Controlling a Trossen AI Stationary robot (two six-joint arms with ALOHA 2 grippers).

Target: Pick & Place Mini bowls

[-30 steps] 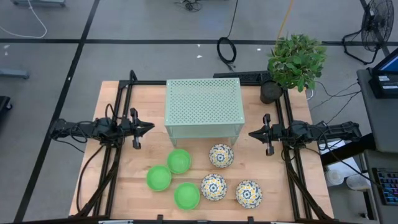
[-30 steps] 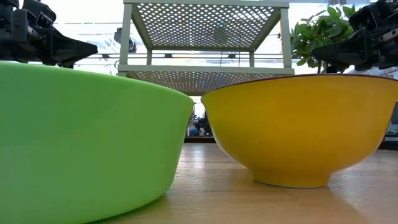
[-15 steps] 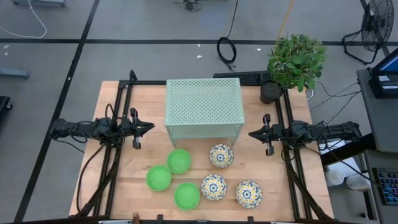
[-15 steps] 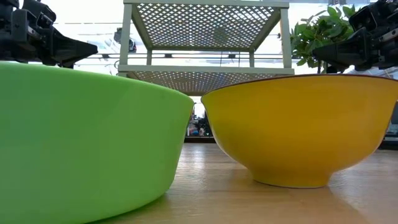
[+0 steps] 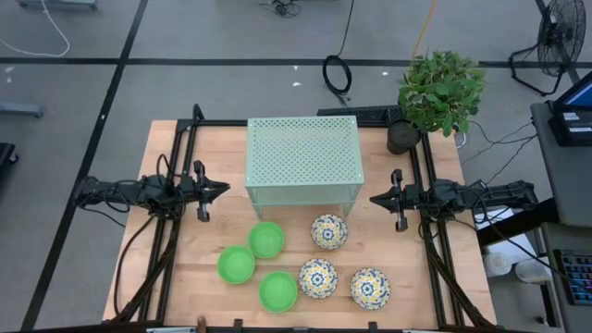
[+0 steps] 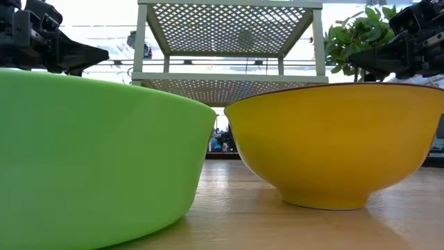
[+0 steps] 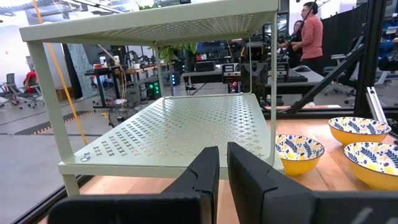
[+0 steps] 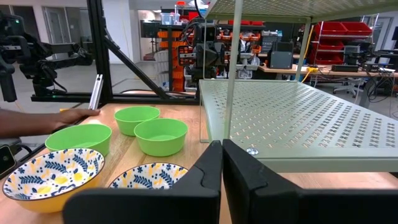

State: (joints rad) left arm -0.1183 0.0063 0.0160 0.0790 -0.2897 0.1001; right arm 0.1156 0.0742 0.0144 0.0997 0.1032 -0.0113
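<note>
A pale green perforated stand (image 5: 302, 159) sits mid-table (potted plant (image 5: 438, 92) at the corner).

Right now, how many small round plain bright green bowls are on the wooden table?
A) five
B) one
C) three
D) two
C: the view from above shows three plain green bowls grouped in front of the pale green perforated metal stand, beside three white floral-patterned bowls.

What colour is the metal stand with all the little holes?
Pale green; the stand shows best in the high view.
</note>
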